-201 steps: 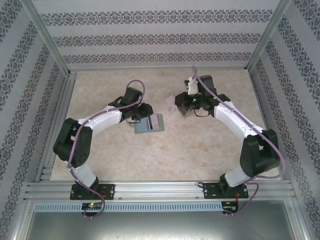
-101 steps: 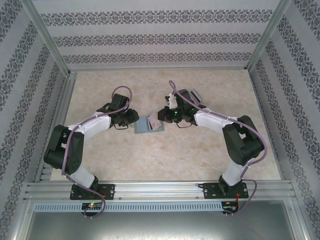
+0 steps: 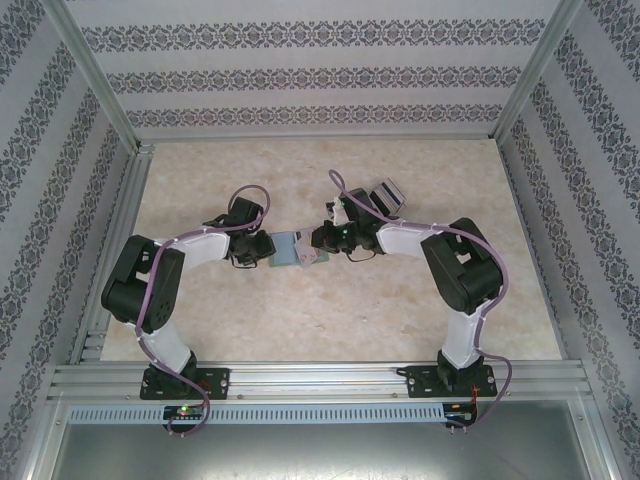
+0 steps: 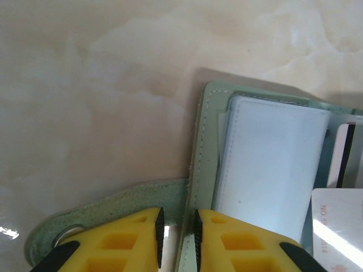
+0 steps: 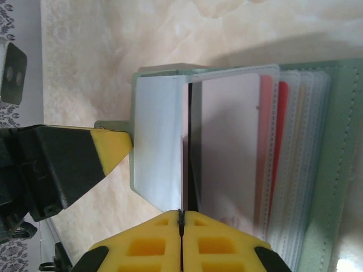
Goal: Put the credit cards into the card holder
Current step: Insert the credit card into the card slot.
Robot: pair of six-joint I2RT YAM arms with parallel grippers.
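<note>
The right arm has closed in toward the middle of the frame since a second ago, and the left gripper (image 3: 268,249) now sits at the left edge of the one card holder (image 3: 289,250). The holder lies open on the table (image 3: 400,310) at centre frame, between the two grippers. The left wrist camera shows two yellow fingers (image 4: 130,241) at the bottom edge, drawn close with a narrow gap. The holder's pale green cover edge and its snap strap (image 4: 113,207) run into that gap; whether the pads already bite on it I cannot tell. To their right lie a white sleeve (image 4: 272,164) and, in the lower right corner, one white card (image 4: 340,226) with red print. Just right of the holder in the overhead view is the right gripper (image 3: 320,240). Its fingers are pressed together, pinching one thin white credit card (image 5: 194,147) that stands edge-on among the holder's clear sleeves, with a red pocket (image 5: 272,141) to its right. Further right, one small grey-and-dark item (image 3: 388,192) lies apart, too small to identify.
</note>
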